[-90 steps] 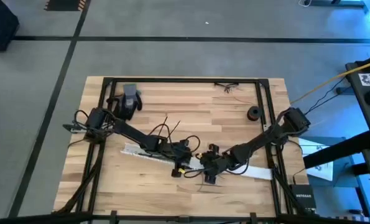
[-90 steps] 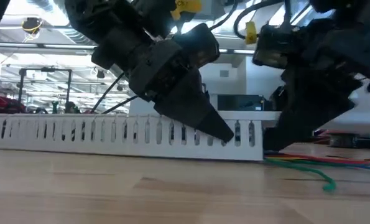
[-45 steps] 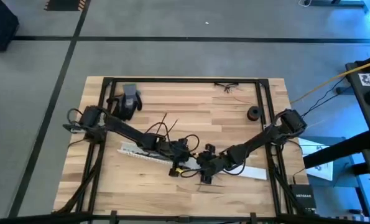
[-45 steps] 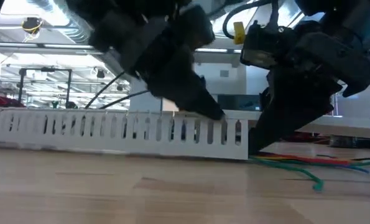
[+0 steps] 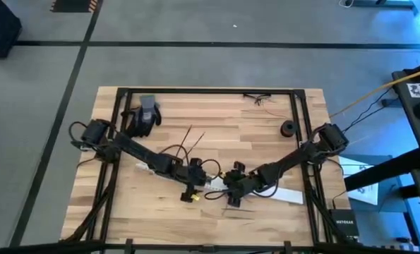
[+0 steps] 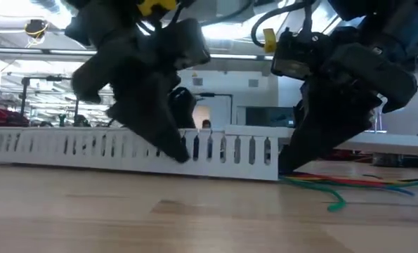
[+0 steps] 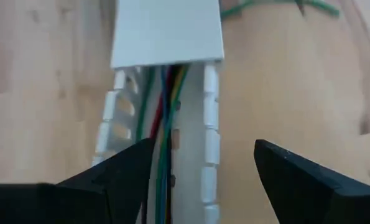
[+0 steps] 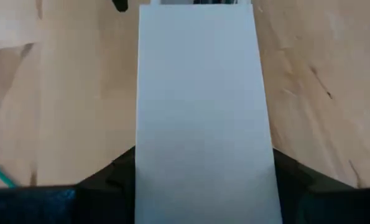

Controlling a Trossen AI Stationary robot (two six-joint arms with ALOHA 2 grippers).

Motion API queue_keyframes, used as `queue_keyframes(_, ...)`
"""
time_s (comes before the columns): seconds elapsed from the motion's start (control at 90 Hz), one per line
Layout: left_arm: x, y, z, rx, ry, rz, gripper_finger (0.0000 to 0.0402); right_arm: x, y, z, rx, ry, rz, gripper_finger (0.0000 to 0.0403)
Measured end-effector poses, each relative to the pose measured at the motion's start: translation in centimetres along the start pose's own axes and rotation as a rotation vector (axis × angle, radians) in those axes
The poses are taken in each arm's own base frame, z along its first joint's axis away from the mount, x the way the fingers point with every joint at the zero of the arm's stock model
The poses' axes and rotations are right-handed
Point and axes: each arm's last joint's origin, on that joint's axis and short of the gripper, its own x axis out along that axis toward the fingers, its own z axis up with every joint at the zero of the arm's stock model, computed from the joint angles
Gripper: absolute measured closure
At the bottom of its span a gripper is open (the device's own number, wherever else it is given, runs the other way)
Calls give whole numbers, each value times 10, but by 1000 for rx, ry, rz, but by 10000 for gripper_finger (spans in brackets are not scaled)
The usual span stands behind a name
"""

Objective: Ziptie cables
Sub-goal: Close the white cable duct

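A white slotted cable duct (image 5: 153, 170) lies across the wooden table (image 5: 217, 113), its long axis running from left-back toward right-front. The left wrist view shows the cables (image 7: 163, 124), coloured strands lying lengthwise inside it under a flat white cover (image 8: 200, 112). The left gripper (image 7: 200, 168) straddles the duct, fingers spread. The right gripper (image 8: 200, 171) clasps the cover's sides.

Wood table (image 5: 252, 123) w/ black frame: white slotted duct (image 6: 89, 147), grey glove (image 5: 148, 111), black roll (image 5: 288, 128), coloured wires (image 6: 349, 184).
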Motion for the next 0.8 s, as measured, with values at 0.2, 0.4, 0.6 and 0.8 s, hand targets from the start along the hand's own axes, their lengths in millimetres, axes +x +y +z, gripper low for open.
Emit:
queue_keyframes(0.2,-24,2,14,8,-73,15,125,0,0,-1,-12,9,5,187)
queue_keyframes(0.4,-14,16,-3,-9,-23,36,125,0,0,-1,-12,9,4,187)
queue_keyframes(0.6,4,17,-14,-34,-72,-44,125,0,0,-1,-14,11,7,187)
queue_keyframes(0.8,15,12,-14,-37,-110,-68,157,0,1,-1,-15,10,14,187)
